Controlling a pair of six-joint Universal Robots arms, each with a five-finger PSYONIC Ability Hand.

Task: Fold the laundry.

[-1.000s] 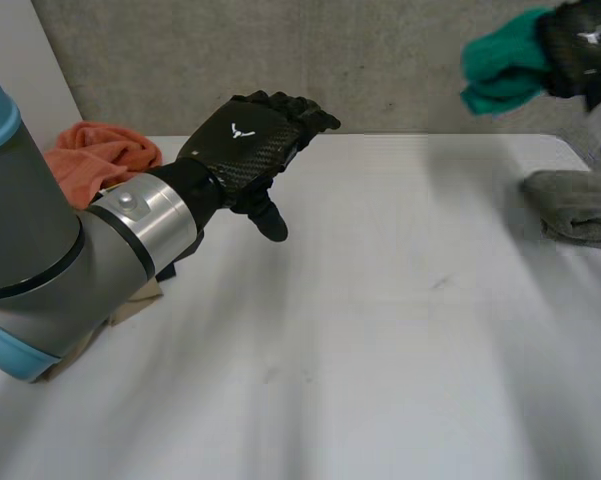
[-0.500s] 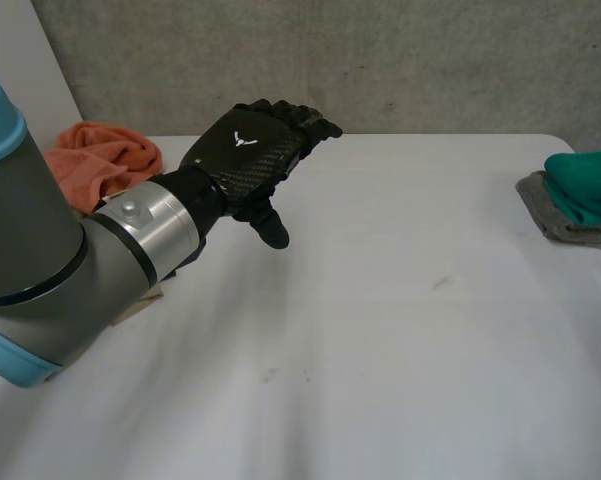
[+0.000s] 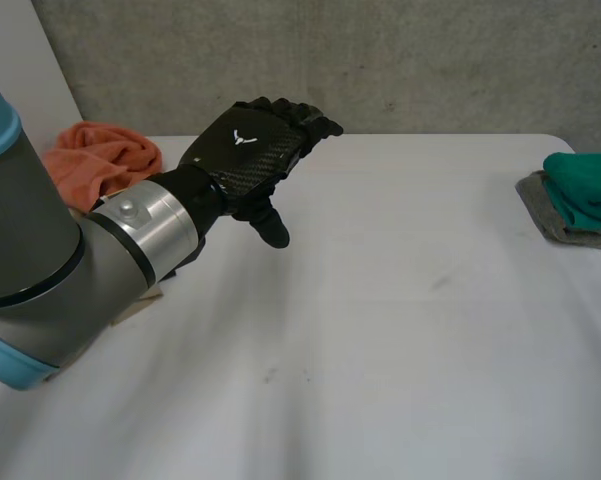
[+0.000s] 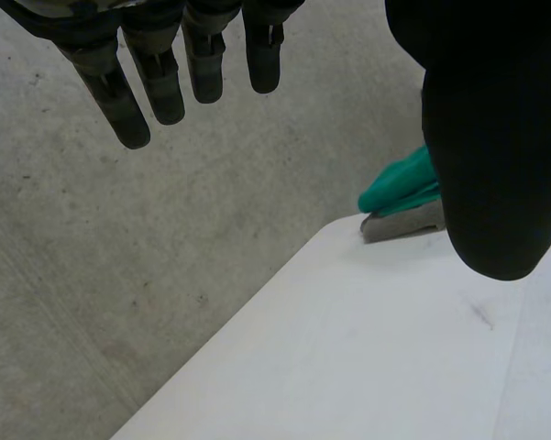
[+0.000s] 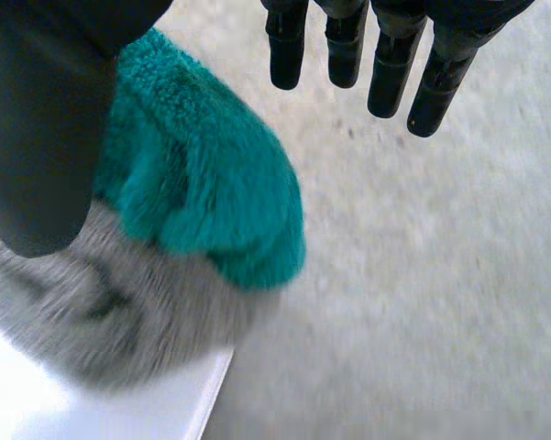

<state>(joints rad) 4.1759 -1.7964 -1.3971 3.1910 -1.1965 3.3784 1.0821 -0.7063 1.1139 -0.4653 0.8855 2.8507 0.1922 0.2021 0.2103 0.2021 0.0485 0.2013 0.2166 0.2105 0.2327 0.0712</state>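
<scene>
Left hand point(image 3: 250, 150) slack, empty, over table point(image 3: 380, 340); orange cloth point(image 3: 100, 160) beside my arm. Right hand point(image 5: 37, 137) straight-fingered, empty, above green towel point(image 5: 202, 192) on grey towel point(image 5: 119, 321).

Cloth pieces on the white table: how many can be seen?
3. A crumpled orange terry cloth lies at the far left, behind the left arm; a folded teal fleece cloth lies on a folded grey cloth at the right edge. The arm may hide more.

At the head view's right edge, the green towel point(image 3: 585, 188) and the grey towel point(image 3: 552, 215) under it are cut off. At upper left, the left arm point(image 3: 60, 260) hides part of the orange cloth point(image 3: 100, 155) and most of a beige thing point(image 3: 138, 300). In the right wrist view both towels are blurred and sit partly behind the thumb of the right hand point(image 5: 46, 119).
</scene>
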